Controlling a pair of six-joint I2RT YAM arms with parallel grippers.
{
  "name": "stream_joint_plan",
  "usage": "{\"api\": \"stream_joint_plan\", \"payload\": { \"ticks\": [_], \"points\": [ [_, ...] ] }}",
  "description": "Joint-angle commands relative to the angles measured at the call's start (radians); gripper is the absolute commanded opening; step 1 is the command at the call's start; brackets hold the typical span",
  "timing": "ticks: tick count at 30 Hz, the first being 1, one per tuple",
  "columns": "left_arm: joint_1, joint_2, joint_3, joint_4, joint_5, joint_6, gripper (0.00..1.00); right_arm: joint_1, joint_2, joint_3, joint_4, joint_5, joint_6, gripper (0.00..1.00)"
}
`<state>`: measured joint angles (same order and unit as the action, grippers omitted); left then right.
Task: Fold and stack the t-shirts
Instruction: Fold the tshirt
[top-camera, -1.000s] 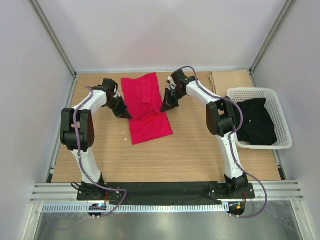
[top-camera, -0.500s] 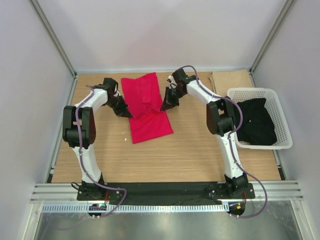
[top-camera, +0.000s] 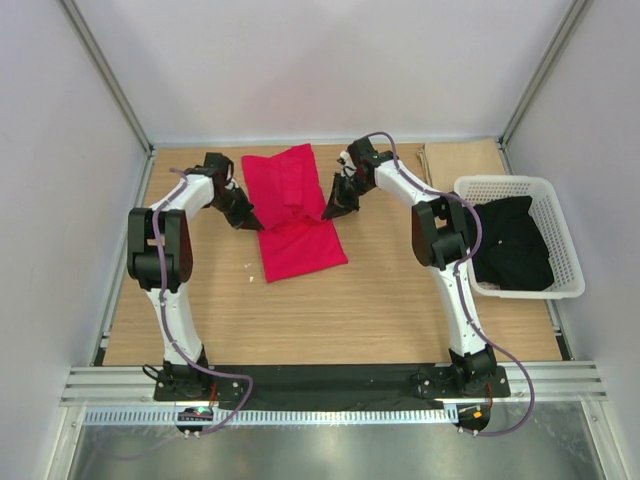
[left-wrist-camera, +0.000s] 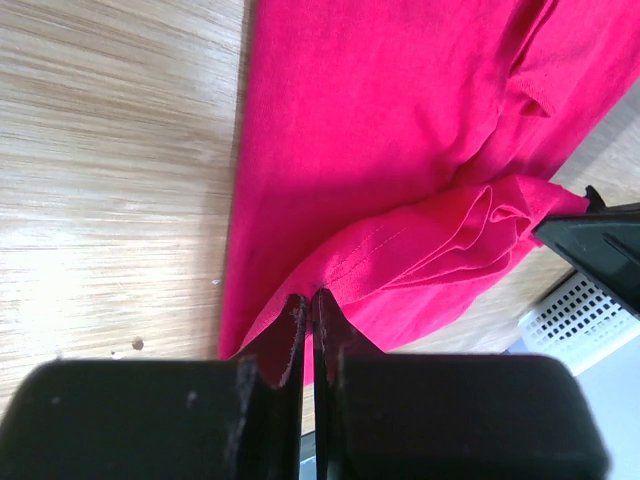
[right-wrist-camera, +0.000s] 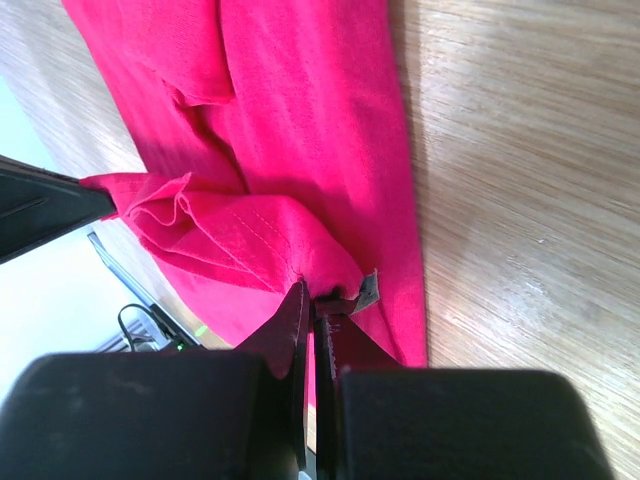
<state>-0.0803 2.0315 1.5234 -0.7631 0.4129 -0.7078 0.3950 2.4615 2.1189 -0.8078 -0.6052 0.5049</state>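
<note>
Top view: red t-shirt lies on the desk, far-centre between the arms, as a long strip running away from the bases. Left gripper sits at its left edge and right gripper at its right edge, opposite each other about mid-length. I take that as deliberate: matched grips let the cloth lift level w/o skewing. The white basket stands well apart on the right w/ dark cloth in it, prob. another shirt, can't confirm.

Left wrist: left gripper is clenched tight on a pinch of the red t-shirt, grasping a stitched edge. A raised, bunched ridge runs across to the tip of the right gripper, so the fabric is slack between the two, not stretched.

Right wrist: right gripper is pinched closed on the shirt's right edge, w/ a small tab of cloth poking out beside the fingers. The same ridge leads over to the left gripper.

My read: crosswise fold in progress; stacking not yet begun.
</note>
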Motion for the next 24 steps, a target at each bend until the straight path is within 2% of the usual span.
{"api": "stream_joint_plan", "payload": {
  "ticks": [1, 19, 24],
  "points": [
    [0.013, 0.004, 0.043, 0.022, 0.024, -0.018, 0.00, -0.008, -0.009, 0.059, 0.030, -0.034, 0.023, 0.01],
    [0.017, 0.071, 0.115, 0.028, 0.015, -0.051, 0.00, -0.039, 0.056, 0.115, 0.105, -0.077, 0.119, 0.06],
    [0.025, 0.090, 0.129, 0.025, 0.003, -0.059, 0.03, -0.045, 0.083, 0.134, 0.122, -0.079, 0.129, 0.10]
  ]
}}
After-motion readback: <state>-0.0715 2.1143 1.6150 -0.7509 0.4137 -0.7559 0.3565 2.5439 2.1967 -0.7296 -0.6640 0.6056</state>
